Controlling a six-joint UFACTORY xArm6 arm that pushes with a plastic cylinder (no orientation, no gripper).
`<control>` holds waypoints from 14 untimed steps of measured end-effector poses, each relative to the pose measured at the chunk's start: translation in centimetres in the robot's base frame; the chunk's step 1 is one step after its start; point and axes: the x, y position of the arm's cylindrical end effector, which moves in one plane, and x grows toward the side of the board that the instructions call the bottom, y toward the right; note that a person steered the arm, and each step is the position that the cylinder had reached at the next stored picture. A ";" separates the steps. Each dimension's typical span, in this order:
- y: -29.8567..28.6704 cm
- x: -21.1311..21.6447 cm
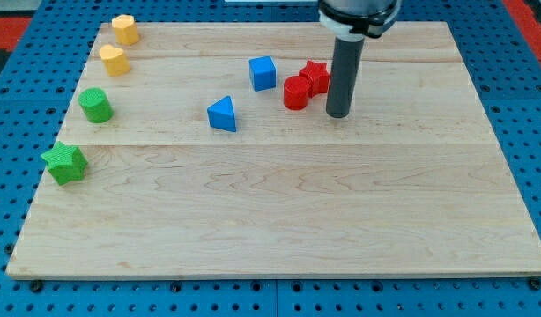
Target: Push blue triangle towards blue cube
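Tip (338,114) of my rod, a bare end with no claw to open or close, stands at three o'clock of the red cylinder (296,92), well apart from the blue triangle (223,114), which lies at seven o'clock of the blue cube (263,73).

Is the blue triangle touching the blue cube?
No. The blue triangle sits apart from the blue cube, with bare wood between them. My tip is beside the red blocks.
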 end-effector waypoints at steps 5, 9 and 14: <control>-5.0 3.8; -15.7 3.7; -17.0 -0.2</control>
